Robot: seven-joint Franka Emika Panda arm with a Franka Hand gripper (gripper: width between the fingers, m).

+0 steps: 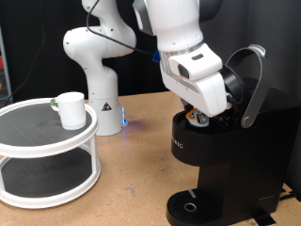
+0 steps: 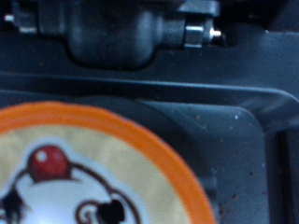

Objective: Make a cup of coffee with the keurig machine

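A: Where is the gripper [image 1: 202,111]?

B: Low inside the keurig machine [image 1: 221,160], lid handle [image 1: 252,80] raised so the chamber lies open, near the worktop's [image 1: 122,184] right edge.

A: And the jaws?

B: Hidden; I cannot tell their gap. An orange-rimmed pod [image 2: 89,173], glossy foil top, is still up at the chamber's mouth.

A: The cup [image 1: 69,109]?

B: White ceramic, waiting on the round two-tier stand [image 1: 47,155], left edge.

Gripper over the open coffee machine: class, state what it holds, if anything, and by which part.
It cannot be told. The gripper sits at the keurig machine's open pod chamber; an orange-rimmed pod lid fills the wrist view, but no fingers show.
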